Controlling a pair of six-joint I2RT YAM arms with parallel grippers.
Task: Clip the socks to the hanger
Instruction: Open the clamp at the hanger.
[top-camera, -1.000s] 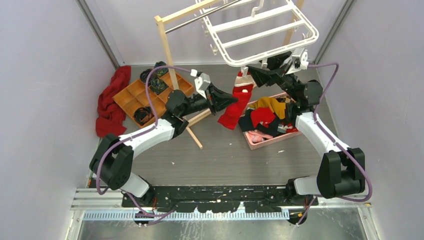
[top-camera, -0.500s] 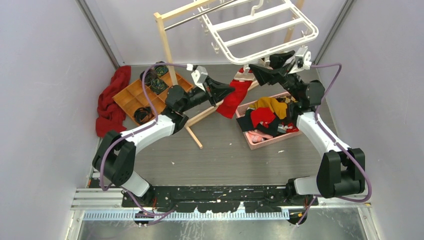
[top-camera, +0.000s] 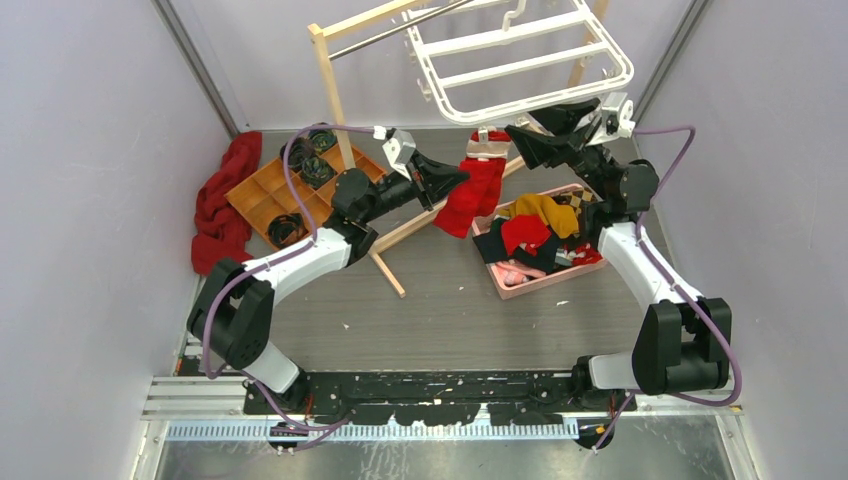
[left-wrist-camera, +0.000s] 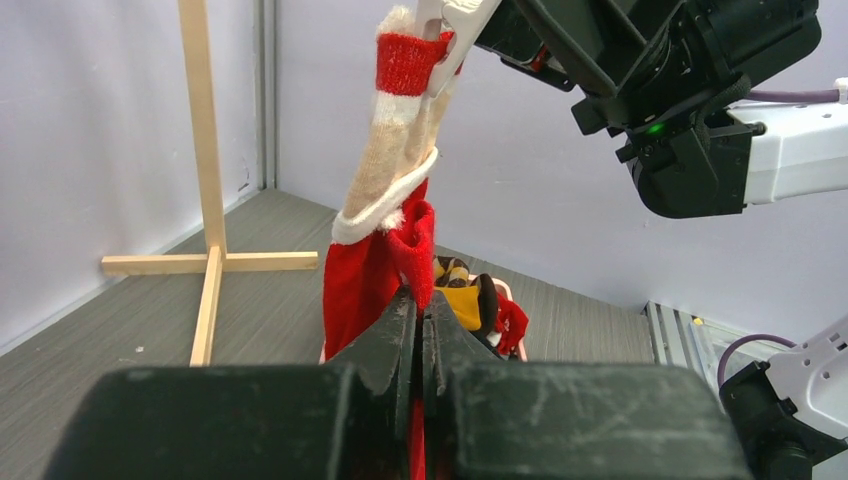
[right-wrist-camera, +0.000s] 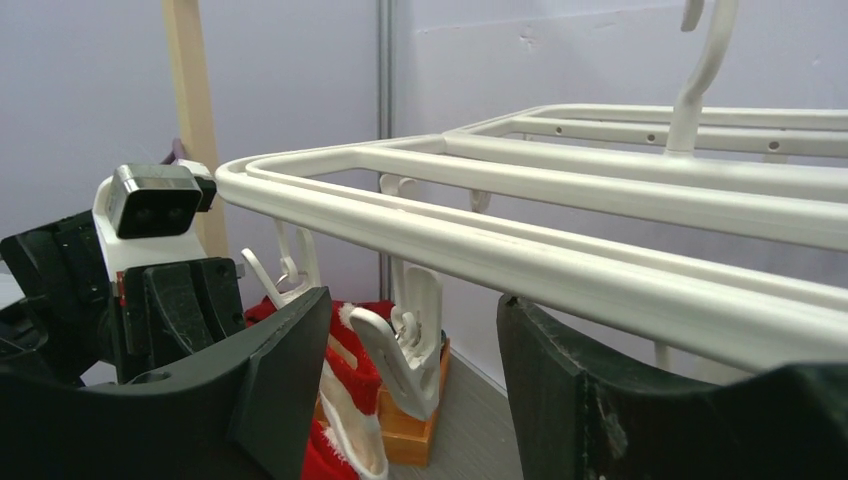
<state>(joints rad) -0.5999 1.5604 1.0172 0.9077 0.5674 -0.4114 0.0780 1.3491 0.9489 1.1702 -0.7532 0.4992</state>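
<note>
I'm pinching the sock (left-wrist-camera: 375, 270) on the red just below its pale cuff, left tool (left-wrist-camera: 418, 310) pressed together. The sock is hanging straight down from the hanger's (right-wrist-camera: 600, 270) near rim, with its cuff sitting in a clip (right-wrist-camera: 405, 340). My right tool (right-wrist-camera: 410, 310) is spread, with a jaw on either side of the next, empty clip, just under the same rim.

I'm judging the sock light, soft and stretchy. I'd grip below the cuff and leave slack, since tugging could pull the cuff free.

The rim is crowding my right tool from above. A wooden rack (top-camera: 333, 95) is standing left of the hanger, and a clothes bin (top-camera: 540, 283) is sitting below it on the bench (top-camera: 440, 320).
</note>
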